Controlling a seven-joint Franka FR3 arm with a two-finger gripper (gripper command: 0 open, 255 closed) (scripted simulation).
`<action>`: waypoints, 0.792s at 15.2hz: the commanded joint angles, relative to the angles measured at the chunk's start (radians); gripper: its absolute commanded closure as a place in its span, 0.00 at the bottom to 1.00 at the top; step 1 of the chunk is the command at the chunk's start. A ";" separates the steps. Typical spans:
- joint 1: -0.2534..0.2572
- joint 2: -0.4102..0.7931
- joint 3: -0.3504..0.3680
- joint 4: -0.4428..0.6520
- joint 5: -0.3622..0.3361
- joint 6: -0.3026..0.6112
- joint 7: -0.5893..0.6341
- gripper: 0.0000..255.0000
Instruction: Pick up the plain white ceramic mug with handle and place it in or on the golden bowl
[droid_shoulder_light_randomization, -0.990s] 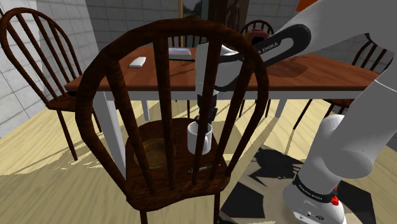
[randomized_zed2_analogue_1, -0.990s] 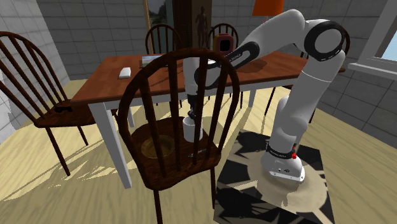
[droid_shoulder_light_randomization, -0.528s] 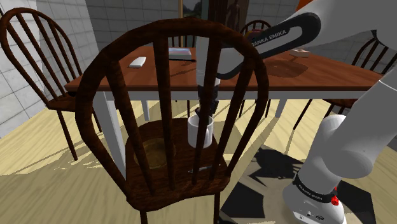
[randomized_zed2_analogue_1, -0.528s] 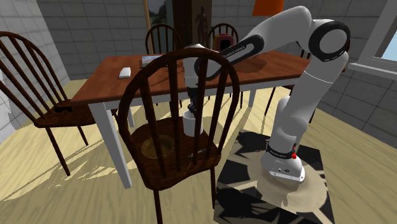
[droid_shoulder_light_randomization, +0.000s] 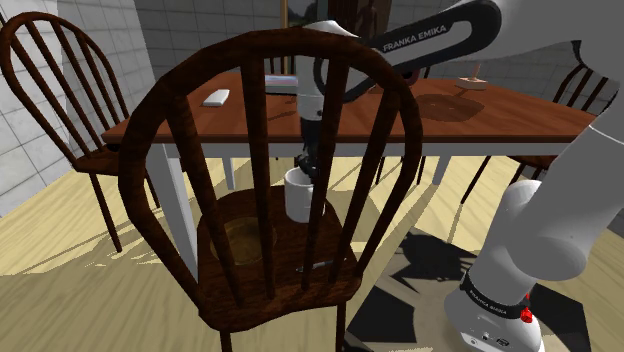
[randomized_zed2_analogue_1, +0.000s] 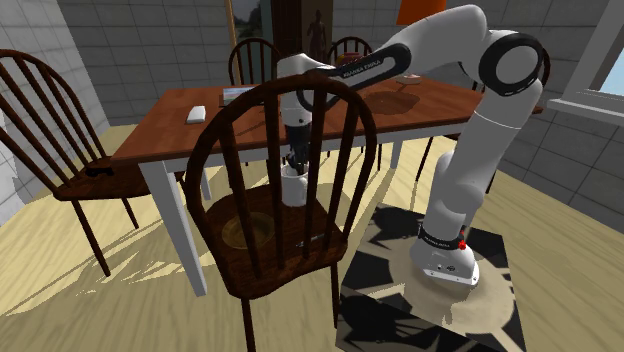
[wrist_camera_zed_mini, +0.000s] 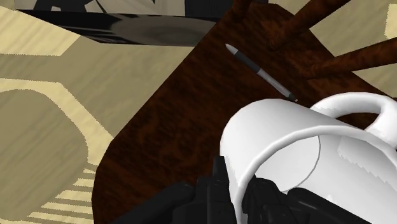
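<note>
the black gripper (droid_shoulder_light_randomization: 308, 168) is clamped on the rim of the white mug (droid_shoulder_light_randomization: 303, 198), one finger inside and one outside, holding it upright just above the dark chair seat (droid_shoulder_light_randomization: 290, 278), beside the brownish-gold bowl (droid_shoulder_light_randomization: 243, 238).

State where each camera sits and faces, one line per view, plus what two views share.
Shoulder view: beside the robot's base, behind the chair back, looking through its spindles at the white mug and golden bowl; arm and gripper show.
Second exterior view: farther back, facing the dining table; whole arm shows.
Wrist view: on the hand, looking down at seat and pen; fingers clasp the mug's rim.
Shared: both exterior views see the mug through the chair back.
</note>
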 joint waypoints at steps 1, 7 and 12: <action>0.012 0.063 0.023 0.070 -0.003 -0.005 0.038 1.00; 0.050 0.268 0.073 0.330 -0.036 -0.058 0.143 1.00; 0.086 0.416 0.094 0.521 -0.070 -0.102 0.208 1.00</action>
